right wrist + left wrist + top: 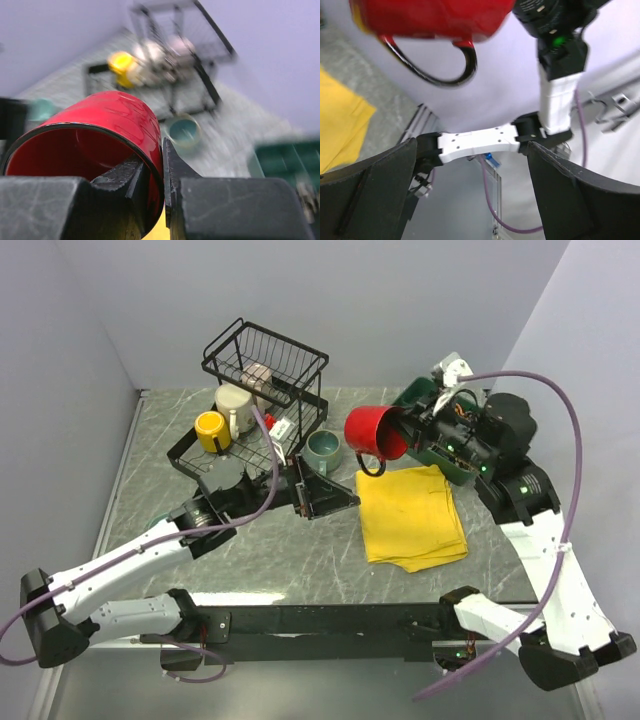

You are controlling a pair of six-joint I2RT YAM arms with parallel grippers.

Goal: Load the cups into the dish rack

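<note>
Red mug point(375, 430) aloft, clear of the surface point(300, 550), between the dish rack point(222, 341) and the yellow cloth point(410, 512). It lies on its side, mouth toward the right arm, handle hanging down; only the top view gives this placing. Only the right wrist view gives the grip: right pincer point(162, 160) closed on the mug's rim wall, one finger inside, one outside. Only the left wrist view shows the mug from below: glossy red body, dark looped handle point(445, 75). Left pincer point(471, 145) spread wide, nothing in it, lower than the mug. Yellow mug point(211, 430) and cream mug point(235, 400) sit in the rack; teal mug point(323, 448) stands on the surface just beside it
</note>
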